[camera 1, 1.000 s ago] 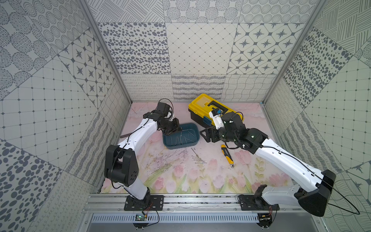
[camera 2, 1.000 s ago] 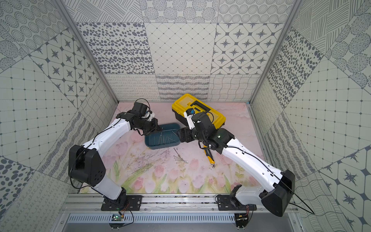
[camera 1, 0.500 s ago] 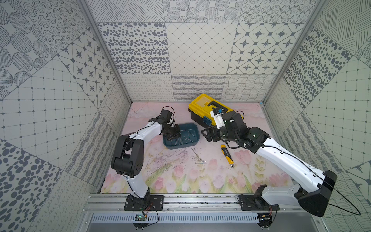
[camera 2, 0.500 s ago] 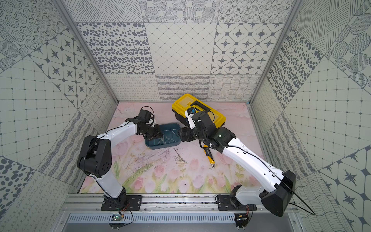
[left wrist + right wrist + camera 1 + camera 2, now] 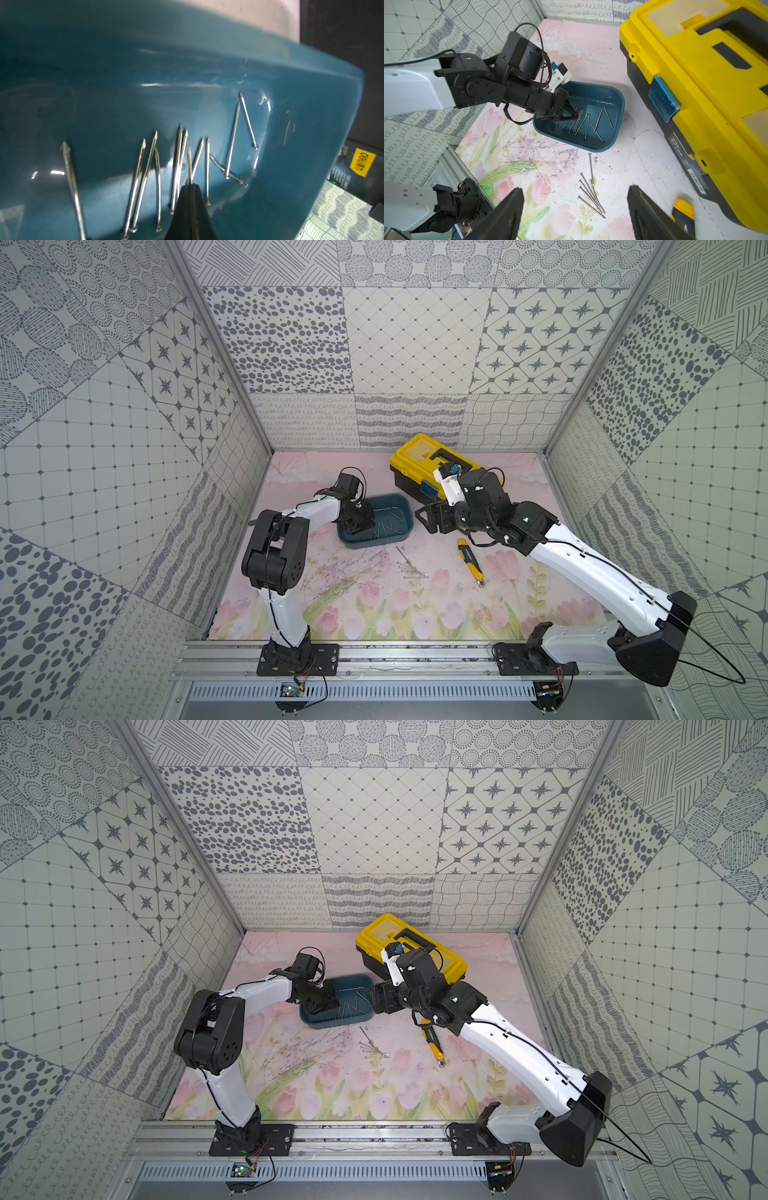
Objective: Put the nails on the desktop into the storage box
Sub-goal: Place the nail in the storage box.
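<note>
The teal storage box (image 5: 405, 506) sits on the tulip-printed desktop (image 5: 374, 614), with several nails (image 5: 583, 122) lying on its floor. My left gripper (image 5: 365, 526) reaches down into the box's left part. In the left wrist view its jaws (image 5: 192, 185) are shut on a thin nail (image 5: 189, 164) that sticks out past the tips, just above the box floor (image 5: 187, 72). A small bunch of nails (image 5: 413, 571) lies on the desktop in front of the box, seen in both top views (image 5: 375, 1050). My right gripper (image 5: 424, 516) hangs open and empty just right of the box.
A yellow-lidded black toolbox (image 5: 419, 452) stands behind and right of the storage box, close to my right wrist. A yellow-and-black utility knife (image 5: 471, 566) lies on the desktop right of the loose nails. Patterned walls close in the sides and back.
My left gripper has moved from the box's left rim down into the box, and its arm's elbow has swung forward. The right arm has not moved.
</note>
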### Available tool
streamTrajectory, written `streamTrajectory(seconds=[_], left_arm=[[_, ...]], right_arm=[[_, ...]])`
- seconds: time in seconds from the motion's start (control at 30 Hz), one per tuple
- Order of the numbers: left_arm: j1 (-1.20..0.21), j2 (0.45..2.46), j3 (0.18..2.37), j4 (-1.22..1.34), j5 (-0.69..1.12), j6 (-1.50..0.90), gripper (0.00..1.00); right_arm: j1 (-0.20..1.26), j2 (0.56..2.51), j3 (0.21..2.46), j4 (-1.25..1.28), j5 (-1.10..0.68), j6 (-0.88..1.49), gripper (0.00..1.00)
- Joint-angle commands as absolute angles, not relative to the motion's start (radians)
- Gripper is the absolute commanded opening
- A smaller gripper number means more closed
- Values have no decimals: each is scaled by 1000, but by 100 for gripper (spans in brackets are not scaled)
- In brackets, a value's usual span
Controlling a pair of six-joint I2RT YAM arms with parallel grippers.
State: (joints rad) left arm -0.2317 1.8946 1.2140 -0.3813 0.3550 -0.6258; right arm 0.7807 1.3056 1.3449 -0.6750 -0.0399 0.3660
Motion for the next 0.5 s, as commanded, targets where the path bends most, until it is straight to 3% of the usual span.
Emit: streamTrajectory(seconds=[0.0,0.37,0.47], left_arm=[[-235,1921,1223,-332,332,-591,0],[-235,1966,1250,-357,328,-553,0],[-235,1968,1261,-377,322,-549,15]], right_arm=[[785,1312,1382,-663,-47,382,84],[789,1280,1350,-661,-13,416,84],[793,1281,1347,-661,-7,420,84]])
